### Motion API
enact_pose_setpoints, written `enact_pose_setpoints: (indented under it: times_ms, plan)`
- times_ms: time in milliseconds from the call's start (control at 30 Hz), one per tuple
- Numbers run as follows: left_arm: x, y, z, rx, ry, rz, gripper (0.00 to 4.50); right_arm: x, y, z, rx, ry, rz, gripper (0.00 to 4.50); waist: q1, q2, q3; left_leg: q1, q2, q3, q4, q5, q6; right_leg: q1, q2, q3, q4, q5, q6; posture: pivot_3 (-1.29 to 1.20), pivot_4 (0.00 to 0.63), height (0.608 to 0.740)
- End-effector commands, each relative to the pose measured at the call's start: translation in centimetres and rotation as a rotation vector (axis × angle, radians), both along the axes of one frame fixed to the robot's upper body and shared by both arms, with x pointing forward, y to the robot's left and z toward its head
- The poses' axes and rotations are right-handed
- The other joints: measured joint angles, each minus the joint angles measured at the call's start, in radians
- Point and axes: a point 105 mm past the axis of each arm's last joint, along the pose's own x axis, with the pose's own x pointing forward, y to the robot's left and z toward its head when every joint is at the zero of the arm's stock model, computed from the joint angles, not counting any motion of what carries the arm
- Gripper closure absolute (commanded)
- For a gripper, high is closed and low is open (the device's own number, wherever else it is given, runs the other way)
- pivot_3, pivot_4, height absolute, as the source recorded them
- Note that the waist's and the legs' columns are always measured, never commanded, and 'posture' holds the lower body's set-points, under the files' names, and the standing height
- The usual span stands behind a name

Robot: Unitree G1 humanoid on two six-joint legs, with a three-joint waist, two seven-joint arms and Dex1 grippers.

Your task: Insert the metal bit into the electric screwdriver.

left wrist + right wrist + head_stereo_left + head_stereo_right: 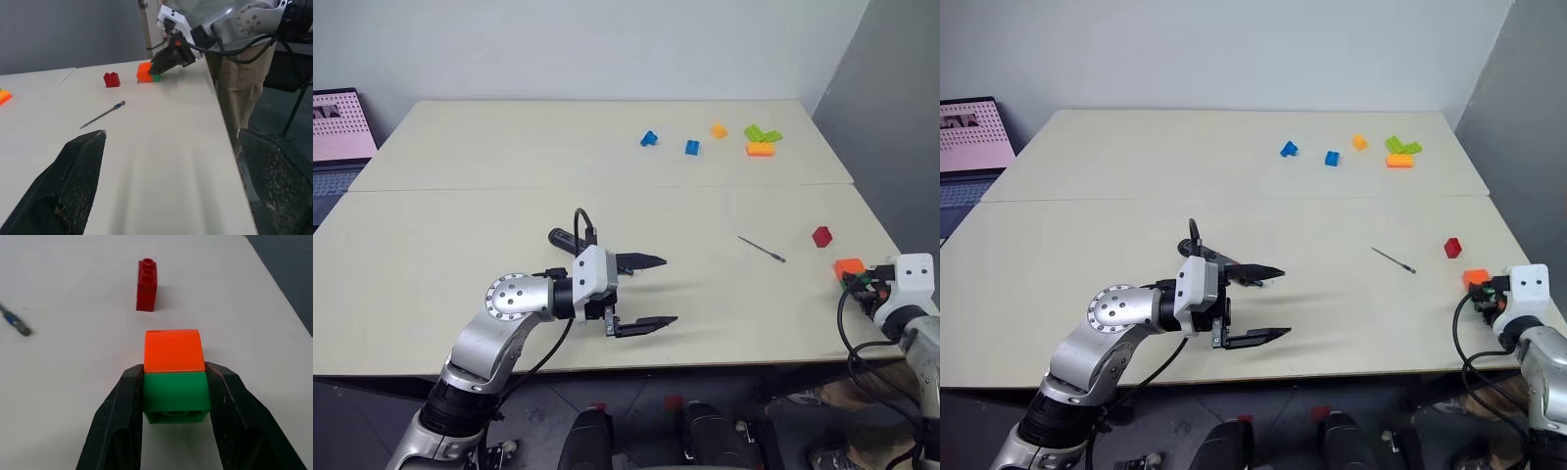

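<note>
My left fingers [651, 292] are spread wide, empty, partly hiding the electric screwdriver [564, 238]. My right fingers [173, 431] clamp a green-and-orange block [174, 377]. The metal bit [762, 249] lies free on the surface [460, 225].

Left gripper [654, 292] wide open; right gripper [173, 391] clamped.

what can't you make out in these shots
- Screwdriver: in the head views the left gripper and its wrist cover most of it; only a dark end, part of the body and the tip show.
- Bit: in the right wrist view the picture edge cuts it off.
- Green block: in the right wrist view, the right gripper is closed on it, hiding its sides.
</note>
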Motion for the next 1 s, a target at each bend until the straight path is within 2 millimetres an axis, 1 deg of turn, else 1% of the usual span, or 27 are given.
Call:
enact_pose_setpoints:
  times_ms: [33, 200, 267, 300, 333, 400, 500, 567, 633, 667, 767, 833, 900, 1000]
  plan:
    - [-0.2, 0.2, 0.0, 0.004, -0.017, -0.002, 0.0, 0.2, -0.4, 1.4, 0.019, -0.042, -0.026, 2.34, 0.004, 0.0, 0.0, 0.0, 0.0, 0.0, 0.0, 0.0, 0.0, 0.0, 0.0, 0.0, 0.0, 0.0, 0.0, 0.0, 0.15, 0.74]
    - [-0.3, 1.1, -0.4, 0.027, 0.002, 0.026, 0.0, -0.3, -0.2, 2.4, 0.038, -0.069, 0.002, 1.21, 0.005, 0.0, 0.0, -0.001, 0.0, 0.0, -0.001, 0.0, 0.0, 0.0, 0.0, 0.0, -0.001, 0.0, 0.0, 0.0, 0.15, 0.74]
    - [-0.1, 1.8, -0.4, 0.026, 0.036, 0.054, 0.0, -0.7, -0.2, 3.1, 0.005, -0.079, 0.016, 0.72, 0.006, 0.0, 0.0, -0.001, 0.0, 0.0, -0.001, 0.0, 0.0, 0.0, 0.0, 0.0, -0.001, 0.0, 0.0, 0.0, 0.15, 0.74]
    - [0.0, 2.0, -0.3, 0.023, 0.052, 0.062, 0.0, -0.9, -0.2, 3.4, -0.011, -0.082, 0.025, 0.58, 0.007, 0.0, 0.0, -0.001, 0.0, 0.0, -0.001, 0.0, 0.0, 0.0, 0.0, 0.0, -0.001, 0.0, 0.0, 0.0, 0.15, 0.74]
    - [0.4, 2.7, 0.0, 0.02, 0.057, 0.094, 0.0, -1.2, 0.2, 4.3, -0.067, -0.094, 0.076, 0.28, 0.006, 0.0, 0.0, -0.001, 0.0, 0.0, -0.001, 0.0, 0.0, 0.0, 0.0, 0.0, -0.001, 0.0, 0.0, 0.0, 0.15, 0.74]
    - [1.2, 3.8, 0.5, 0.024, 0.047, 0.145, 0.0, -1.8, 1.5, 5.5, -0.14, -0.102, 0.179, 0.01, 0.006, 0.001, 0.0, -0.001, 0.0, 0.0, 0.0, 0.0, 0.0, 0.0, 0.0, 0.0, -0.001, 0.0, 0.0, 0.0, 0.15, 0.74]
    - [1.8, 5.6, 1.0, 0.079, 0.044, 0.182, 0.0, -2.9, 5.6, 7.1, -0.156, -0.11, 0.437, 0.01, 0.003, 0.001, 0.0, 0.0, 0.0, 0.0, -0.001, 0.0, 0.0, 0.0, 0.0, -0.001, -0.001, 0.0, 0.0, 0.0, 0.15, 0.74]
    - [2.4, 6.8, 1.4, 0.137, 0.011, 0.201, 0.0, -3.9, 8.7, 7.7, -0.154, -0.094, 0.612, 0.01, 0.0, 0.001, 0.0, 0.0, 0.001, 0.0, -0.001, 0.0, 0.0, 0.0, 0.0, -0.001, -0.001, 0.0, 0.0, 0.0, 0.15, 0.74]
    - [3.1, 8.2, 1.4, 0.258, -0.041, 0.206, 0.0, -4.8, 11.7, 7.9, -0.159, -0.064, 0.777, 0.01, 0.001, 0.0, 0.0, 0.0, 0.001, -0.001, -0.001, 0.0, 0.0, 0.0, 0.0, -0.001, -0.001, 0.0, 0.0, 0.0, 0.15, 0.74]
    - [3.4, 8.8, 1.4, 0.321, -0.064, 0.198, 0.0, -5.2, 12.7, 8.0, -0.157, -0.05, 0.833, 0.01, 0.001, 0.0, 0.001, 0.0, 0.001, -0.001, -0.001, 0.0, 0.0, 0.0, 0.0, -0.001, -0.001, 0.0, 0.0, 0.0, 0.15, 0.74]
    - [4.3, 10.2, 0.9, 0.506, -0.133, 0.155, 0.0, -5.9, 14.9, 8.0, -0.143, -0.011, 0.953, 0.01, 0.006, 0.0, 0.001, -0.001, 0.001, -0.001, -0.001, 0.0, 0.0, -0.001, 0.0, -0.002, -0.002, -0.001, -0.001, 0.0, 0.15, 0.74]
    - [4.8, 10.6, 0.9, 0.595, -0.168, 0.117, 0.0, -6.6, 16.1, 7.9, -0.132, 0.023, 1.025, 0.01, 0.008, 0.0, 0.001, -0.002, 0.0, 0.0, -0.001, 0.0, 0.0, -0.001, -0.002, -0.002, -0.005, -0.001, -0.001, 0.0, 0.15, 0.74]
    - [5.7, 10.8, 1.1, 0.665, -0.192, 0.095, 0.0, -7.2, 17.2, 7.5, -0.134, 0.058, 1.089, 0.01, 0.014, -0.001, 0.001, -0.003, -0.001, 0.0, -0.001, 0.0, 0.0, 0.0, -0.003, -0.002, -0.006, -0.001, -0.001, 0.0, 0.15, 0.74]
    - [6.9, 9.7, 1.4, 0.746, -0.228, 0.011, 0.0, -7.3, 18.4, 7.4, -0.119, 0.053, 1.125, 0.01, 0.024, -0.003, 0.002, -0.007, 0.0, -0.001, -0.001, 0.0, 0.0, -0.002, -0.002, -0.005, -0.008, 0.0, 0.0, 0.0, 0.15, 0.74]
